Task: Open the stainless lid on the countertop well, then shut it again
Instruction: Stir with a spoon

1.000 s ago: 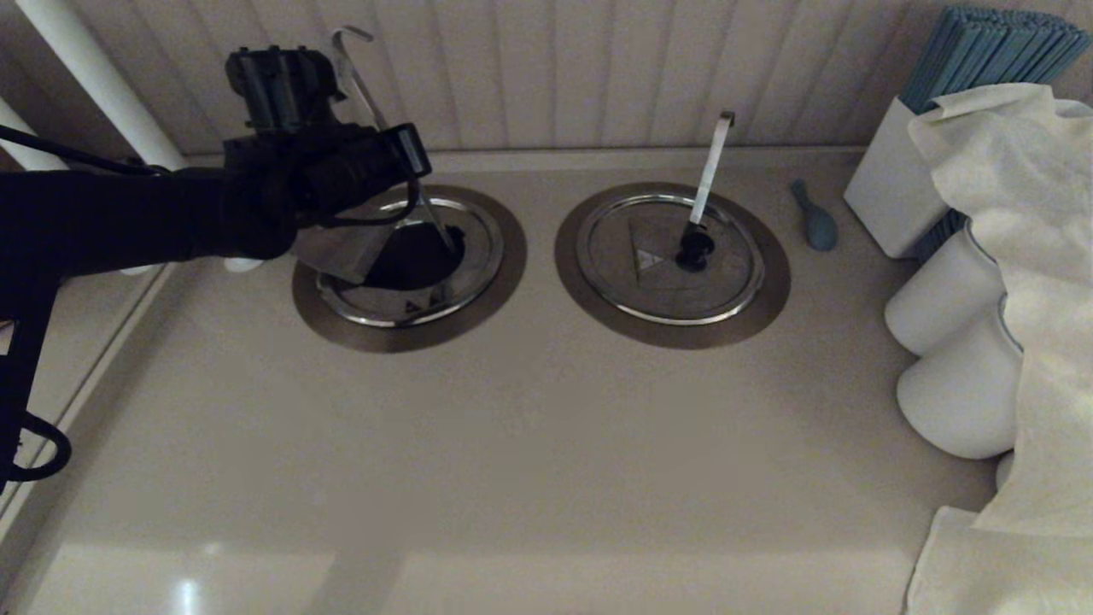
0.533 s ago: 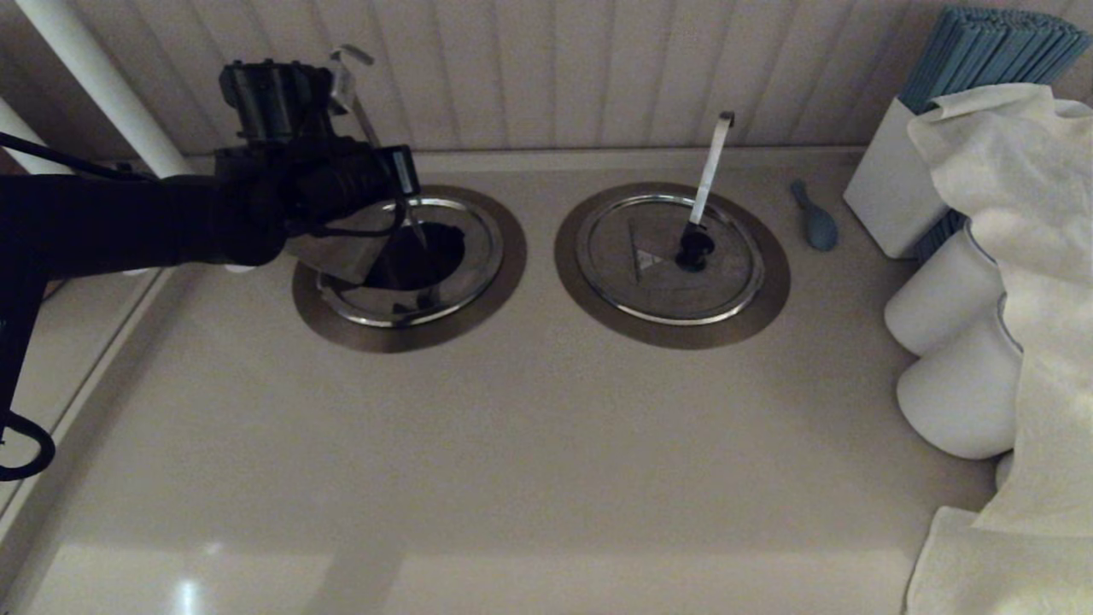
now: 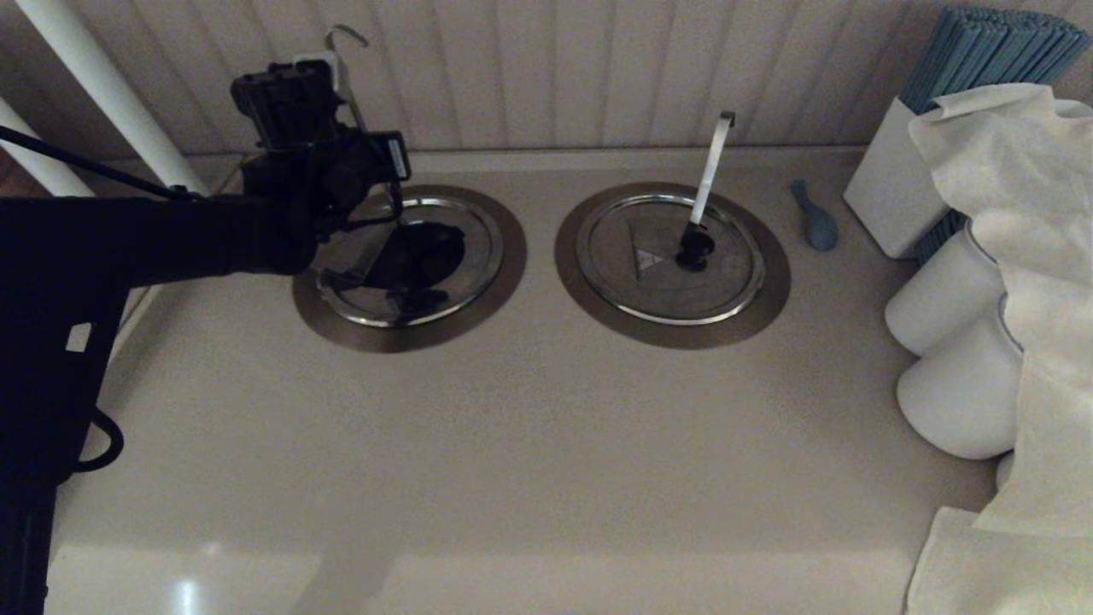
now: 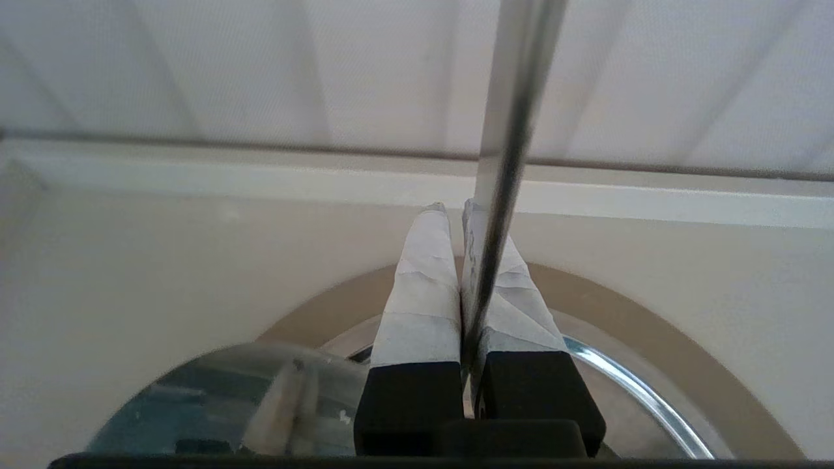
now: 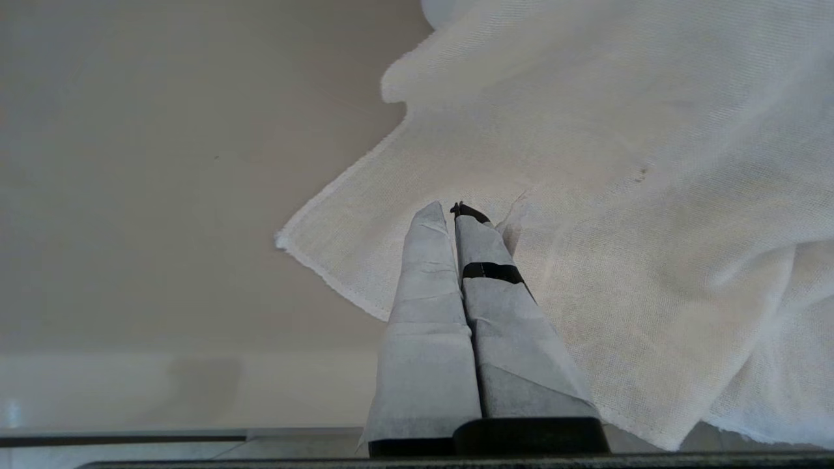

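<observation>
The stainless lid sits in the left countertop well, ringed by a bronze collar. Its hinged flap stands raised, with a dark opening beside it. The thin curled-hook rod rises near the wall. My left gripper is above the well's far left side, shut on that rod, which runs down between the fingers. The collar and shiny flap show below them. My right gripper is shut and empty over a white cloth; the head view does not show it.
The twin lid with a broad flat handle lies shut to the right. A blue spoon, a white box of blue sticks, white cups and draped cloth crowd the right. The panelled wall stands close behind.
The raised flap has stayed up. My left gripper has moved back toward the wall, and the rod has swung more upright with it.
</observation>
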### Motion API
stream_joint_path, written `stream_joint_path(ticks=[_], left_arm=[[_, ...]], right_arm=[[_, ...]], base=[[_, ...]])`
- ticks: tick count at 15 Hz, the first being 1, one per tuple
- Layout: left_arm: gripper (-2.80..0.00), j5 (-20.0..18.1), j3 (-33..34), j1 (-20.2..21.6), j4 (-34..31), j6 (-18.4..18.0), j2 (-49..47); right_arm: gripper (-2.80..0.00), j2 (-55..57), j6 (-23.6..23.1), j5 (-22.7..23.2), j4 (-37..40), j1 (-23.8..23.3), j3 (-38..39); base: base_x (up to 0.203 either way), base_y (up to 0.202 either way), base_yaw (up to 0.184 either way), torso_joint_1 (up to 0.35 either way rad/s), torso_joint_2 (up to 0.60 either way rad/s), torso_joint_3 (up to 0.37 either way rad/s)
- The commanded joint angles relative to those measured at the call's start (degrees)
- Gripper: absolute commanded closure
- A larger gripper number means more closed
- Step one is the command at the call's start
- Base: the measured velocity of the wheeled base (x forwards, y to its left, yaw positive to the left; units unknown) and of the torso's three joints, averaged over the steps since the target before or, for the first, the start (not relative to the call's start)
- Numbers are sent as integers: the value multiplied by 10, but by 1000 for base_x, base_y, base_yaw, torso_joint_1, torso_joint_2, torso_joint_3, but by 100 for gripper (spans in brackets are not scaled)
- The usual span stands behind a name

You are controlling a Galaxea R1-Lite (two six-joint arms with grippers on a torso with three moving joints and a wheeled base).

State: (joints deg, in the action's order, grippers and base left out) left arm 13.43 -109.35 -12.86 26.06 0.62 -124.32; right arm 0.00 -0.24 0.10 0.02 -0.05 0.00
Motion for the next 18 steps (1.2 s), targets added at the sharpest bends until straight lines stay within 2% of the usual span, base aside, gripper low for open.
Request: stream_joint_path(ticks=[1,6,8,11,13,15,18], left_arm=[[0,1,-3,-8,3,8,-11],[0,-9,-5,-34,-32,72,4],[0,-29,1,-40,-60,102,18],[0,-55,20,-38,-84,105,41],[0,-84,27,-38,-109,130,55],[0,-84,31,-26,-114,120,52],[0,-98,44,2,-130,81,54]], right_arm=[[0,0,0,0,0,0,0],[0,0,0,0,0,0,0],[0,0,0,0,0,0,0],[0,0,0,0,0,0,0],[0,0,0,0,0,0,0],[0,0,0,0,0,0,0],[0,0,0,0,0,0,0]], base=[[0,0,0,0,0,0],[0,0,0,0,0,0],[0,0,0,0,0,0],[0,0,0,0,0,0],[0,0,0,0,0,0],[0,0,0,0,0,0],[0,0,0,0,0,0]])
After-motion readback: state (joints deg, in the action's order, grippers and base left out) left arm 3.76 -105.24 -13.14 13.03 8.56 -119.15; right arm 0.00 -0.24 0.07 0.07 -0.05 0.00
